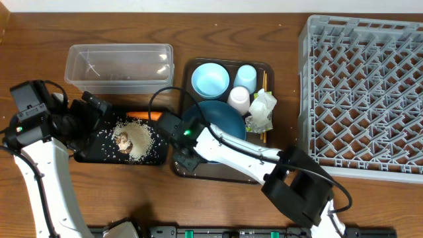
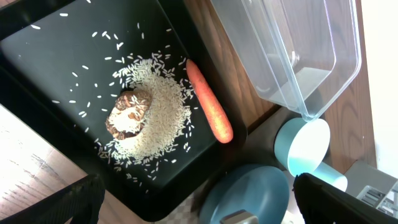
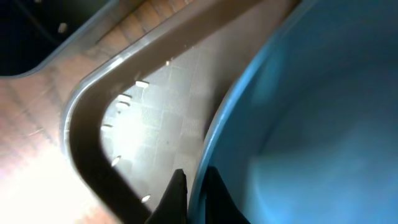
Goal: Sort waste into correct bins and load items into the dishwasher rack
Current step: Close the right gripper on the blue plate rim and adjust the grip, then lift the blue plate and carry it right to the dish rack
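The large dark blue bowl [image 1: 223, 118] sits in the brown serving tray [image 1: 192, 169]. My right gripper [image 1: 187, 135] is shut on its left rim; in the right wrist view one finger is inside and one outside the bowl [image 3: 311, 124], the gripper [image 3: 198, 186] pinching the rim. My left gripper [image 1: 98, 108] hangs open over the black tray [image 1: 89, 157], which holds rice [image 2: 158, 112], a brown lump [image 2: 129, 113] and a carrot [image 2: 209, 110]. The clear tub [image 1: 119, 64] stands behind it. The grey rack [image 1: 363, 92] is at the right.
In the serving tray's back half stand a small pale blue bowl [image 1: 210, 79], a pale blue cup [image 1: 246, 76], a white cup [image 1: 239, 99], a crumpled wrapper [image 1: 262, 111] and chopsticks [image 1: 264, 82]. A black cable loops over the tray's left edge.
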You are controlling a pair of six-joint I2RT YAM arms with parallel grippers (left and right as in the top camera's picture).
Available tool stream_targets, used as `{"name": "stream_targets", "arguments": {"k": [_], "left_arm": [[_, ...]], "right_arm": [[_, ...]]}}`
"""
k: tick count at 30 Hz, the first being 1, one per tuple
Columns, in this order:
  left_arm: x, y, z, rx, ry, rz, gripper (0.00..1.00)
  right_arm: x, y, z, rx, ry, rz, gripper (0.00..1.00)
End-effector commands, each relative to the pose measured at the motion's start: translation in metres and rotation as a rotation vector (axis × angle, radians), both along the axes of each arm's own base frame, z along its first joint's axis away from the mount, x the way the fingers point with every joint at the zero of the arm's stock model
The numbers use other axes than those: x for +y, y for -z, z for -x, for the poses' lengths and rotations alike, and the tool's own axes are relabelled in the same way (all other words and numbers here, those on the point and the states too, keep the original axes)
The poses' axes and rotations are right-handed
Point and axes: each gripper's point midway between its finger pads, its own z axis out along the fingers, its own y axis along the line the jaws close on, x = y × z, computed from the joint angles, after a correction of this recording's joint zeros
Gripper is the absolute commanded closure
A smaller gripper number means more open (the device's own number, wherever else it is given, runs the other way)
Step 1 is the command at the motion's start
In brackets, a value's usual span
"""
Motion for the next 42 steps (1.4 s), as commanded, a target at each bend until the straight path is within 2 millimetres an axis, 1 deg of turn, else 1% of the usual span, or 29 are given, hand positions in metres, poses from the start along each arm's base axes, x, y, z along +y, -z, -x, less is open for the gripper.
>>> {"name": "stream_targets", "arguments": {"k": [1, 5, 6, 7, 10, 11, 14, 18, 21, 27, 28, 32, 35, 39, 40, 42], "left_arm": [[0.001, -0.003, -0.001, -0.012, 0.009, -0.005, 0.02], [0.001, -0.003, -0.001, -0.012, 0.008, -0.005, 0.02], [0.001, -0.003, -0.001, -0.012, 0.009, -0.005, 0.02], [0.001, -0.003, -0.001, -0.012, 0.009, -0.005, 0.02], [0.001, -0.003, -0.001, -0.012, 0.009, -0.005, 0.02], [0.001, -0.003, -0.001, -0.012, 0.009, -0.005, 0.02], [0.001, -0.003, -0.001, -0.012, 0.009, -0.005, 0.02], [0.001, -0.003, -0.001, -0.012, 0.009, -0.005, 0.02], [0.001, -0.003, -0.001, -0.012, 0.009, -0.005, 0.02], [0.001, -0.003, -0.001, -0.012, 0.009, -0.005, 0.02], [0.001, -0.003, -0.001, -0.012, 0.009, -0.005, 0.02], [0.001, -0.003, -0.001, -0.012, 0.008, -0.005, 0.02], [0.001, -0.003, -0.001, -0.012, 0.009, -0.005, 0.02], [0.001, -0.003, -0.001, -0.012, 0.009, -0.005, 0.02], [0.001, -0.003, -0.001, -0.012, 0.009, -0.005, 0.02], [0.001, -0.003, -0.001, -0.012, 0.009, -0.005, 0.02]], "right_arm": [[0.025, -0.012, 0.025, 0.147, -0.012, -0.092, 0.99], [0.04, -0.051, 0.027, 0.157, -0.031, -0.185, 0.99], [0.044, -0.064, 0.027, 0.153, -0.036, -0.213, 0.99], [0.046, -0.081, 0.026, 0.144, -0.04, -0.249, 0.99], [0.044, -0.112, 0.02, 0.112, -0.033, -0.31, 0.99], [0.042, -0.123, 0.017, 0.1, -0.028, -0.332, 0.99], [0.025, -0.164, 0.006, 0.07, 0.004, -0.414, 0.99], [0.003, -0.208, -0.009, 0.027, 0.025, -0.513, 0.99], [-0.017, -0.235, -0.021, -0.009, 0.055, -0.573, 0.99], [-0.084, -0.281, -0.063, -0.102, 0.193, -0.677, 0.99], [-0.101, -0.289, -0.072, -0.113, 0.228, -0.703, 0.99], [-0.152, -0.309, -0.099, -0.121, 0.291, -0.814, 0.99], [-0.199, -0.319, -0.121, -0.153, 0.342, -0.892, 0.99], [-0.258, -0.339, -0.141, -0.259, 0.37, -0.992, 0.99], [-0.275, -0.348, -0.144, -0.3, 0.355, -1.034, 0.99], [-0.299, -0.361, -0.146, -0.36, 0.338, -1.088, 0.99]]}}
